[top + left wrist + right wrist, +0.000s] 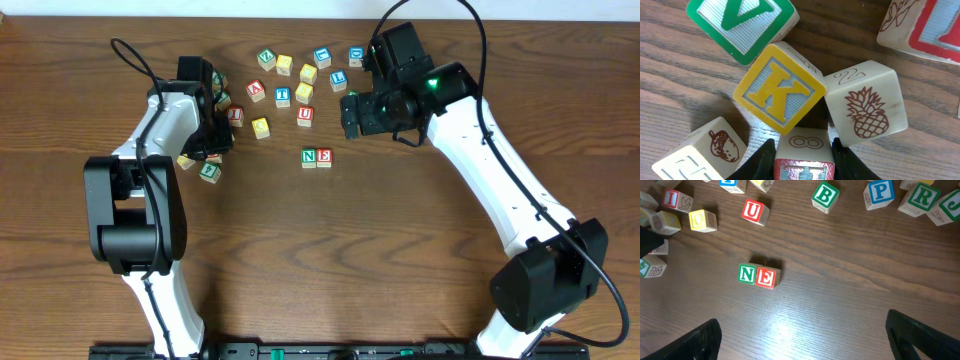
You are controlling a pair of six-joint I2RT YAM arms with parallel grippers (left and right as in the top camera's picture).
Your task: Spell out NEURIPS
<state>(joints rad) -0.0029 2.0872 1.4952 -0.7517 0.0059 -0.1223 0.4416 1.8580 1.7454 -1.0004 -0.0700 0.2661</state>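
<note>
The green N cube [309, 157] and red E cube [324, 157] sit side by side at mid-table; they also show in the right wrist view as N [746, 273] and E [766, 277]. The red U cube [305, 115] [753, 211] lies just behind them. The red I cube [671, 198], blue P cube [881, 191], green R cube [921, 196] and a yellow-faced cube [701, 220] lie loose. My left gripper [803, 145] [213, 150] is shut on a red-bordered cube [803, 165] marked 8; its letter is cut off. My right gripper [802, 330] [350, 112] is open and empty above the table.
Around the left gripper lie a yellow K cube [778, 90], a pineapple cube [867, 105], a green V cube [742, 22] and an acorn cube [705, 152]. A green B cube [825, 196] and other letter cubes, A [256, 90] and T [283, 96], are scattered behind.
</note>
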